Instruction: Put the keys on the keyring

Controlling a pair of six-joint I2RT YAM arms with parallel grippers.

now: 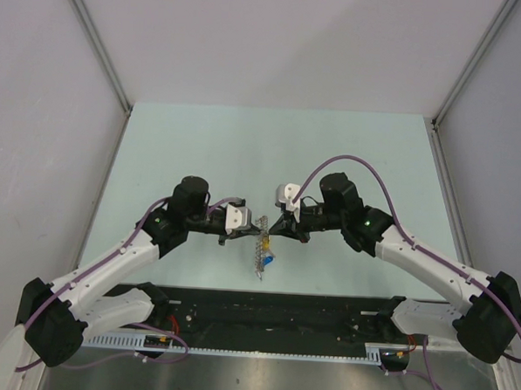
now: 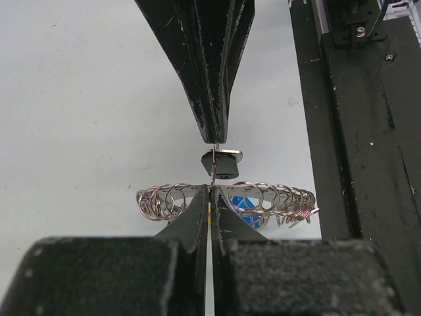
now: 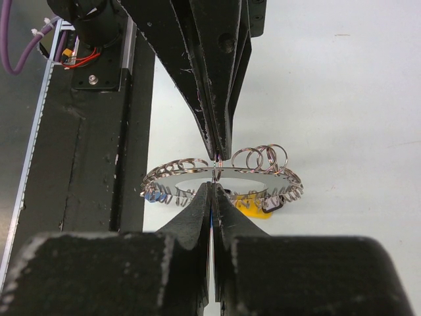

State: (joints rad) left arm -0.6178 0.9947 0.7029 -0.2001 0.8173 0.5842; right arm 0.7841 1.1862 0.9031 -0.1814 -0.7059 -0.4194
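Nearest the overhead camera, a black rail (image 1: 281, 305) runs along the tabletop's (image 1: 333, 146) near edge. From it both arms reach forward and fold inward, elbows out, wrists facing each other over the middle. The left pincer (image 1: 253, 228) points right and the right pincer (image 1: 278, 224) points left, their tips almost meeting.

Between them is the keyring (image 1: 261, 247), standing on edge and seen edge-on from above. The left pincer's fingers are pressed together on its rim. The right pincer is likewise closed, nipping a thin sliver of metal at the black-headed key (image 2: 223, 164), just beside that rim.

Small split rings (image 2: 158, 201) crowd the keyring's edge. A blue key (image 1: 267, 260) and a yellow key (image 3: 253, 209) hang from them. The keyring is held clear of the tabletop. Each wrist camera's own fingers hide the middle of the keyring.
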